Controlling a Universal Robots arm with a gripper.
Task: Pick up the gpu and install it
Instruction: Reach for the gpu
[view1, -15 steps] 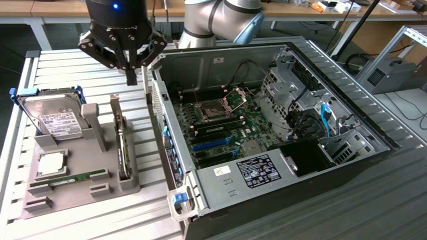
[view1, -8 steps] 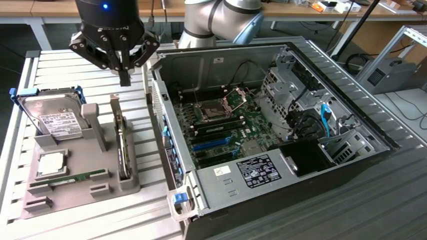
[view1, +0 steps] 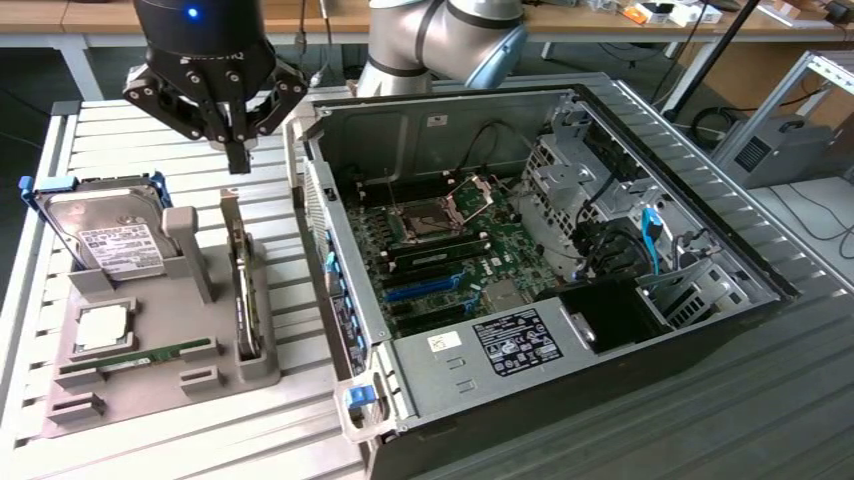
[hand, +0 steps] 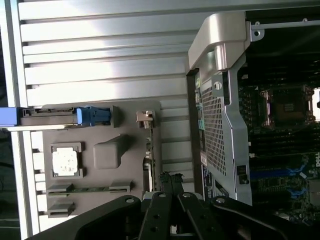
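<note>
The gpu (view1: 242, 272) stands on its edge in a slot of the grey holder (view1: 167, 388), its green board thin and upright, its silvery bracket at the far end. My gripper (view1: 238, 158) hangs above the far end of the card, shut, with nothing between its fingers and clear of the card. In the wrist view the gpu (hand: 148, 150) is seen edge-on, running from the holder (hand: 125, 131) toward my shut gripper (hand: 170, 187).
On the same holder sit a silver hard drive (view1: 114, 238) in a blue frame, a processor chip (view1: 103, 328) and a slim memory stick (view1: 147, 353). The open computer case (view1: 441, 120) lies on the exterior view's right, motherboard (view1: 441, 250) exposed. A slatted table (view1: 147, 140) carries everything.
</note>
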